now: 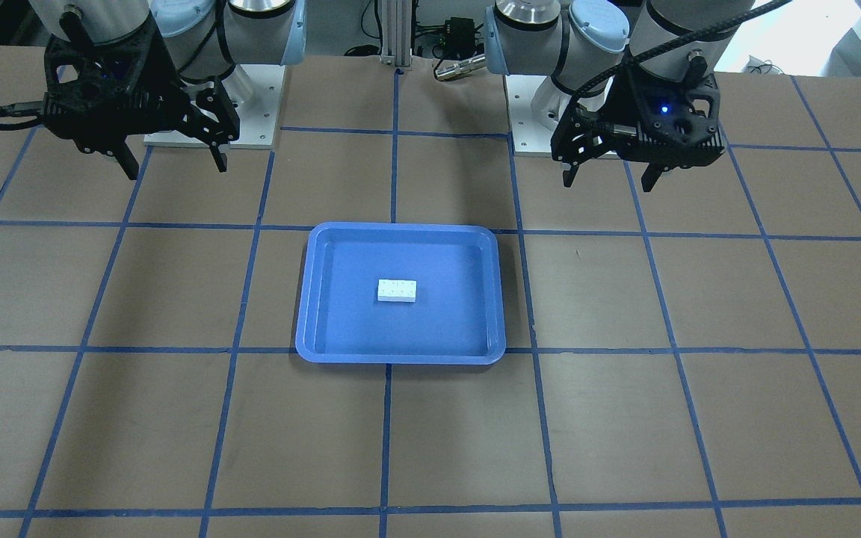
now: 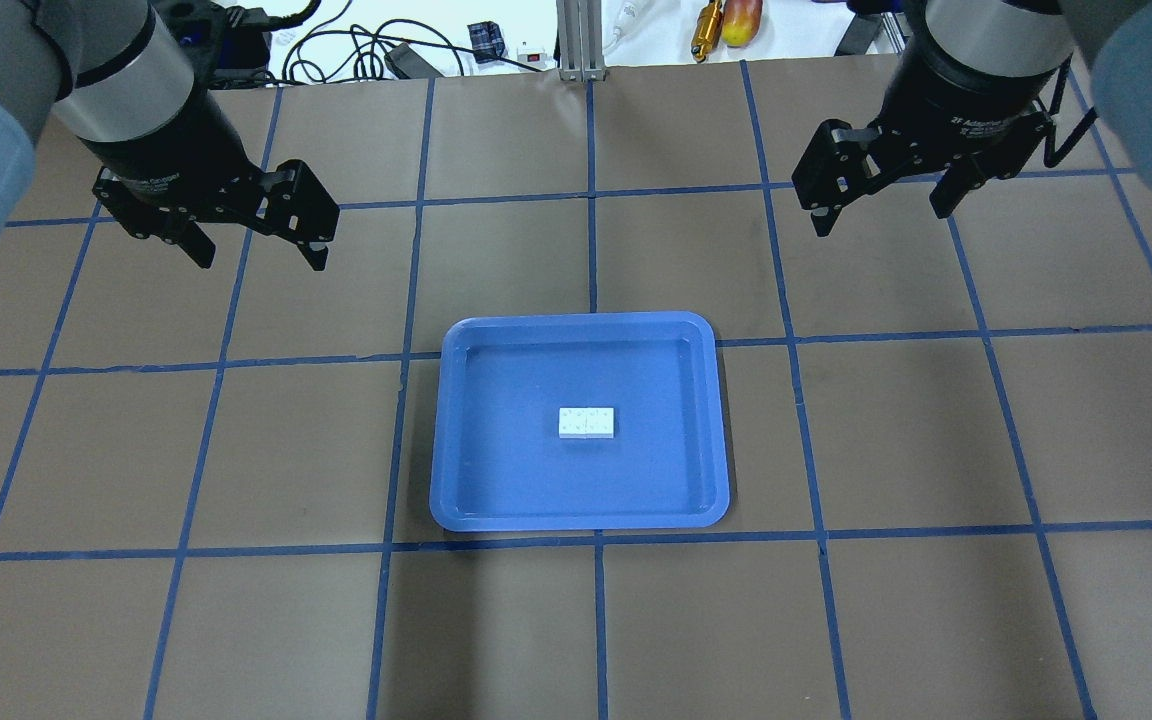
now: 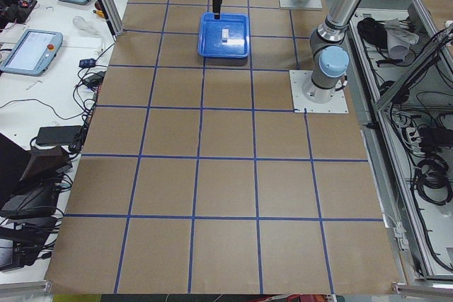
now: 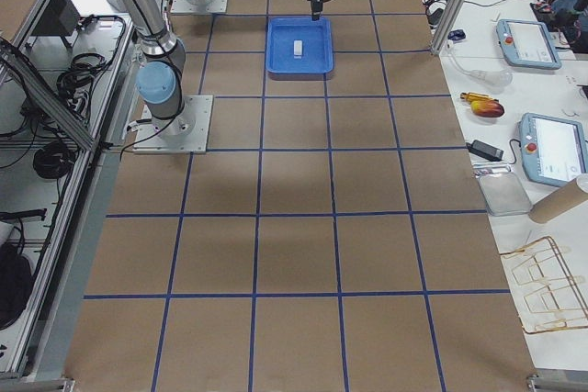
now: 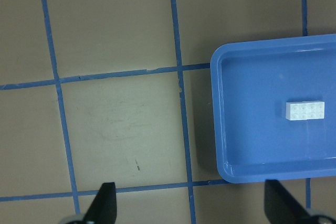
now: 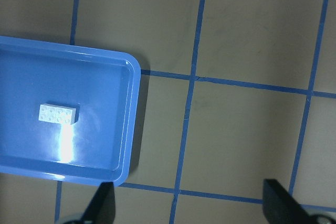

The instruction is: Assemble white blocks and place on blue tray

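The blue tray lies at the middle of the table. A white studded block lies flat near the tray's centre, apart from the rim. It also shows in the front view, on the tray. My left gripper hovers open and empty beyond the tray's left side; in the front view it is on the right. My right gripper hovers open and empty beyond the tray's right side, and shows in the front view. The left wrist view shows the block, as does the right wrist view.
The brown table carries a grid of blue tape lines. The two arm bases stand at the robot's edge. Cables and small tools lie past the far edge. Teach pendants lie on side benches.
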You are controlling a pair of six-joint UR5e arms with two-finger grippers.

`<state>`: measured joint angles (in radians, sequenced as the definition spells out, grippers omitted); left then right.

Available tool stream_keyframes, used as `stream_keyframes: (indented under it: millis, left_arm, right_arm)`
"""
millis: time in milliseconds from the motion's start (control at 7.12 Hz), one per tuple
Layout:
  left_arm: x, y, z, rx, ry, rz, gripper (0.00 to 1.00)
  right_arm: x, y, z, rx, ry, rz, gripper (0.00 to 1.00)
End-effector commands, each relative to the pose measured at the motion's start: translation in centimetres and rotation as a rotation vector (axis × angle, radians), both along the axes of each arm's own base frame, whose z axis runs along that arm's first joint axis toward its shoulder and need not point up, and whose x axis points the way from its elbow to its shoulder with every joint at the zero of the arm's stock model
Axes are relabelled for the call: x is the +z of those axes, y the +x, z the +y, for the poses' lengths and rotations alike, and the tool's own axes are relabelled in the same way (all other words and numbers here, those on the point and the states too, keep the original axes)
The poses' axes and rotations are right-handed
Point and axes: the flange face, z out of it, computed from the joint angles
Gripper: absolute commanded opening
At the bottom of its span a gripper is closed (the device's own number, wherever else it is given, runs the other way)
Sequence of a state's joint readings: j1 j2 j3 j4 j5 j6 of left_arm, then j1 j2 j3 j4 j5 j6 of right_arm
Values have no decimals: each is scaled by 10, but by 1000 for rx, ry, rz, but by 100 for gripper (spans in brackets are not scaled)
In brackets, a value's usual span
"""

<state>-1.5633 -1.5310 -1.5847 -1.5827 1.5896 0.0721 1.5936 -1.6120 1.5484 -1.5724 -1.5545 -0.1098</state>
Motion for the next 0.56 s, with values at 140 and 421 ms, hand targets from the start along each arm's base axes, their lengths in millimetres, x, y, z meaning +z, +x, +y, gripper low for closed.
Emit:
stream_keyframes:
  millis: [140,421]
  left_arm:
    - [6,0,-2,5,-21,-1,100]
    - [2,1,-4,11,-20,2,100]
  right_arm:
    - [2,-9,-11,-23,-12,6,100]
    - [3,-8,-11,-21,-15,3,100]
